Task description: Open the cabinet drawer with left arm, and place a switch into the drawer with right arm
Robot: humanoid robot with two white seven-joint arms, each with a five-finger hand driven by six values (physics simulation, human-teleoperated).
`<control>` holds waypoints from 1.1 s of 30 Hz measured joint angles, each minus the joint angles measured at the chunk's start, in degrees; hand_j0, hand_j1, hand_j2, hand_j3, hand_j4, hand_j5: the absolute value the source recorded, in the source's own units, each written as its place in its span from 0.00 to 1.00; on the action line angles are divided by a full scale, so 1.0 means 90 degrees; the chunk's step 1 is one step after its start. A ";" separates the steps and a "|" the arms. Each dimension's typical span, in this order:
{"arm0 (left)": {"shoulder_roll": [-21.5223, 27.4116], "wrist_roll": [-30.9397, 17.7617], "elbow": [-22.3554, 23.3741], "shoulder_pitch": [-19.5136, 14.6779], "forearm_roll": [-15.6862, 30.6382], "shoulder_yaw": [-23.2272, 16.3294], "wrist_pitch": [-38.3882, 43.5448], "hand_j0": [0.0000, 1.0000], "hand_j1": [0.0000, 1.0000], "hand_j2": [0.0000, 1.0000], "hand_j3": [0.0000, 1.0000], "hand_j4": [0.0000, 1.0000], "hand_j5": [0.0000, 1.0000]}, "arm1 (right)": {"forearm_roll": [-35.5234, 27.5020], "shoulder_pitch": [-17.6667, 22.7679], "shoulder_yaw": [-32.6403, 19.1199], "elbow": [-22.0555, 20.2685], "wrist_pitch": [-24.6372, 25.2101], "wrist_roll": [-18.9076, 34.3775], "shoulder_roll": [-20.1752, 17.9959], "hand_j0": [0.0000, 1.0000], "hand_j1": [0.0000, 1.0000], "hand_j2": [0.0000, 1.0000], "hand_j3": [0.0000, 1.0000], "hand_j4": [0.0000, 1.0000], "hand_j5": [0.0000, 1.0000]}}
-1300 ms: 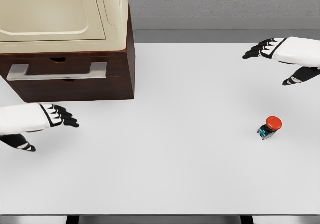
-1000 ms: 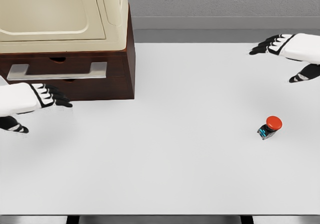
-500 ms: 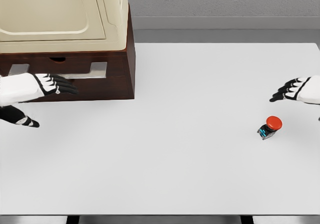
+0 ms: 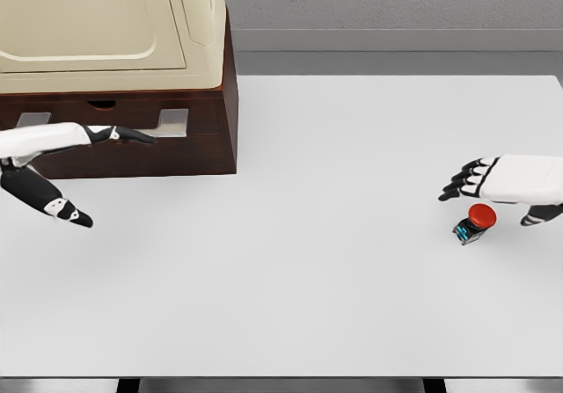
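Observation:
A dark wood cabinet with a cream top stands at the back left; its drawer is closed and its silver handle runs across the front. My left hand is open at the drawer front, its fingers stretched flat over the handle, thumb hanging low. The switch, a red button on a small dark base, rests on the white table at the right. My right hand hovers open just above and around it, fingers pointing left, without a grasp.
The table's front edge runs along the bottom of the view, its back edge meets a grey wall. The cabinet fills the back left corner.
The left hand has risen to the drawer handle and flattened its fingers over it. The right hand has come down and left from the far right to just over the switch.

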 measured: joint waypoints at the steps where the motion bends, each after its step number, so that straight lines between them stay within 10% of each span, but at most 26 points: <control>1: 0.0003 -0.0003 0.0000 -0.0088 0.0000 0.0005 0.0121 1.00 1.00 1.00 1.00 1.00 1.00 | 0.0043 0.0000 0.0004 0.0020 0.0000 0.0000 0.0048 1.00 1.00 1.00 1.00 1.00 1.00; 33: -0.0308 -0.0011 0.0670 -0.0342 -0.0657 -0.0022 0.1946 1.00 1.00 1.00 1.00 1.00 1.00 | 0.0367 0.0146 0.0085 0.0331 0.0001 0.0000 0.0309 1.00 1.00 1.00 1.00 1.00 1.00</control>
